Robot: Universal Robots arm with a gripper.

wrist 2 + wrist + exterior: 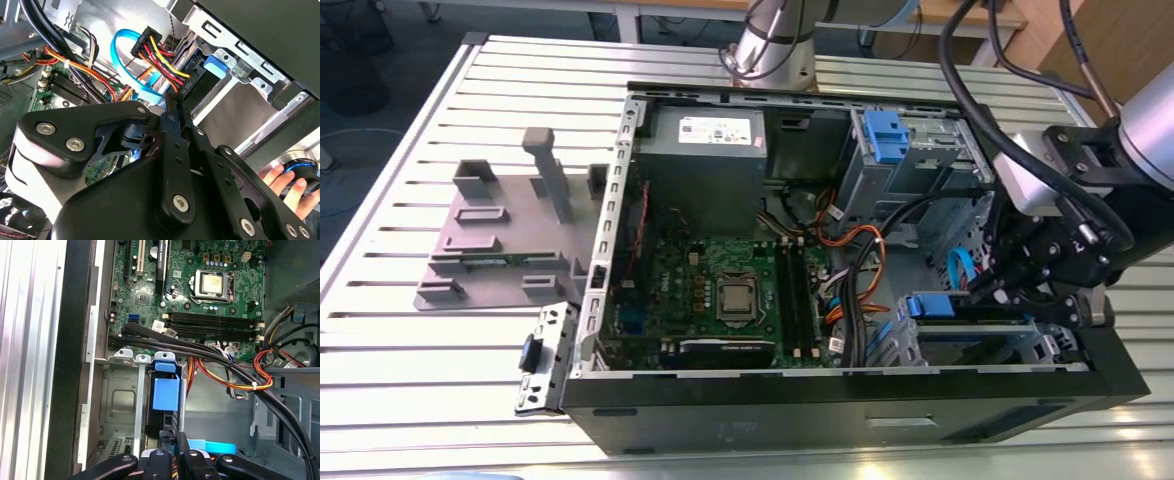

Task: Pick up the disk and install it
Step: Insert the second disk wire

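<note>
So the black gripper is down inside the open PC case, at the drive cage on the exterior view's right. Its matte black linkage bars come together at the tip and, in the first wrist view, pinch a thin dark edge of the disk. The disk stands on edge in a slot of that bare sheet-metal cage, with its glossy blue plastic bracket tab showing at the end; in the exterior view the same blue tab sits just beside the fingers.

Lots of stuff is crowding it: a bundle of red, yellow and orange wires and a flat blue cable plugged in right above the gripper, plus thick black cables draped across the cage from the green motherboard. A grey power supply box sits at the far end. A hand rests on a round blue-lit knob.
</note>
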